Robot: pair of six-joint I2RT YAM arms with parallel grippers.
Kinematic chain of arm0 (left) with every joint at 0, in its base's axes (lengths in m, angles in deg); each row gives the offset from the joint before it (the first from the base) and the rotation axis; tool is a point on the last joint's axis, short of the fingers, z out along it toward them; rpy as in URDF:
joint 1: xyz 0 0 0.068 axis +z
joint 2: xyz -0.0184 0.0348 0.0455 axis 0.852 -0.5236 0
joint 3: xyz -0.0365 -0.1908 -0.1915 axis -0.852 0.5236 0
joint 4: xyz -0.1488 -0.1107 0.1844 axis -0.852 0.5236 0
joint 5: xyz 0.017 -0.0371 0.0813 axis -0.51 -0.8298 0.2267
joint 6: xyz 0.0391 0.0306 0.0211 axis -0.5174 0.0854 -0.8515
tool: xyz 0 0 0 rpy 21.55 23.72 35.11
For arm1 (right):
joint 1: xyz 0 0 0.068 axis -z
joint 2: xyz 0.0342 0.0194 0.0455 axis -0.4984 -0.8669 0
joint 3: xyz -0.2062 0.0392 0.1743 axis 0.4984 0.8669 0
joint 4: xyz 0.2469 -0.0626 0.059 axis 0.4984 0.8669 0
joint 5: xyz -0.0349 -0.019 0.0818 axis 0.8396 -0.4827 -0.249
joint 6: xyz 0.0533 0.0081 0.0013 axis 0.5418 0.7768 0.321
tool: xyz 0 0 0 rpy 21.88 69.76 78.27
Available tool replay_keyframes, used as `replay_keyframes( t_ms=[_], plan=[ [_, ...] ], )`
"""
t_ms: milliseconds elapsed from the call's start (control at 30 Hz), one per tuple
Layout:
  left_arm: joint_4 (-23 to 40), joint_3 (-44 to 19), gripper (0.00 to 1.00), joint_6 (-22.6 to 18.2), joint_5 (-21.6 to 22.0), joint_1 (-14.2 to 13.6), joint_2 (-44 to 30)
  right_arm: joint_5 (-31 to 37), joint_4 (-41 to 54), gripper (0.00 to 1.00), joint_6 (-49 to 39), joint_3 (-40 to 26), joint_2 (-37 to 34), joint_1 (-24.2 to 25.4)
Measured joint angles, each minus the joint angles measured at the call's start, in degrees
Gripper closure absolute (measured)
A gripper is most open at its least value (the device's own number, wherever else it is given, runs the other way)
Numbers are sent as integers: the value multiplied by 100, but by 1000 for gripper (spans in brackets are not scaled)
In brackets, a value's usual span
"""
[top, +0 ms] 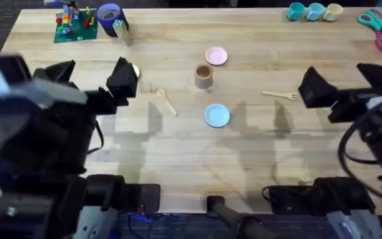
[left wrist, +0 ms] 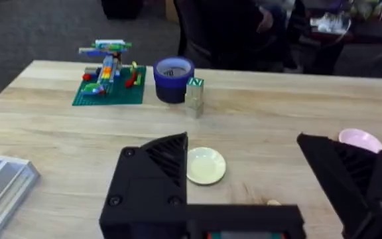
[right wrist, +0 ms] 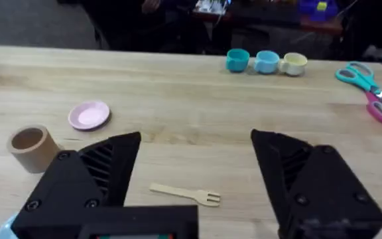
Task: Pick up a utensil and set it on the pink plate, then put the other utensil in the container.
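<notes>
The slim wooden utensil [top: 280, 95] with a forked flat head lies right of centre on the table, and it also lies on the table below my right gripper [right wrist: 196, 136] as utensil [right wrist: 186, 193]. The wooden spoon [top: 166, 101] lies left of centre. The pink plate [top: 216, 56] sits toward the far side, with the tan container [top: 203, 76] just in front of it. My left gripper [top: 91, 74] hovers open at the left, holding nothing. My right gripper [top: 345, 83] hovers open at the right, holding nothing. The pink plate [right wrist: 89, 115] and container [right wrist: 32, 146] lie beyond the right gripper's left finger.
A light blue plate [top: 217, 115] sits mid-table. A pale yellow-green plate [left wrist: 205, 164] lies below the left gripper. At the far left stand a brick model [top: 71, 20], a purple-blue cup [top: 109, 14] and a clear block [top: 121, 30]. Three small cups [top: 314, 11] and scissors [top: 377, 30] are at the far right.
</notes>
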Motion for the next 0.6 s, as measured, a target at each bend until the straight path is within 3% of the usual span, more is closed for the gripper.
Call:
replay_keyframes(
  t_ms=[300, 433, 467, 600],
  plan=[
    [1083, -1563, 9, 1, -89, 0, -1757, -2, 852, 5, 0, -1737, -1720, 0],
    [1731, -2228, 9, 2, -289, 0, -2377, -65, 1531, 5, 0, -2513, -2404, 0],
    [2269, -2777, 9, 2, -496, 0, -2870, -143, 2133, 5, 24, -3120, -2925, 0],
    [2624, -3086, 9, 2, -727, 0, -3144, -179, 2682, 6, 51, -3549, -3313, 0]
  ],
)
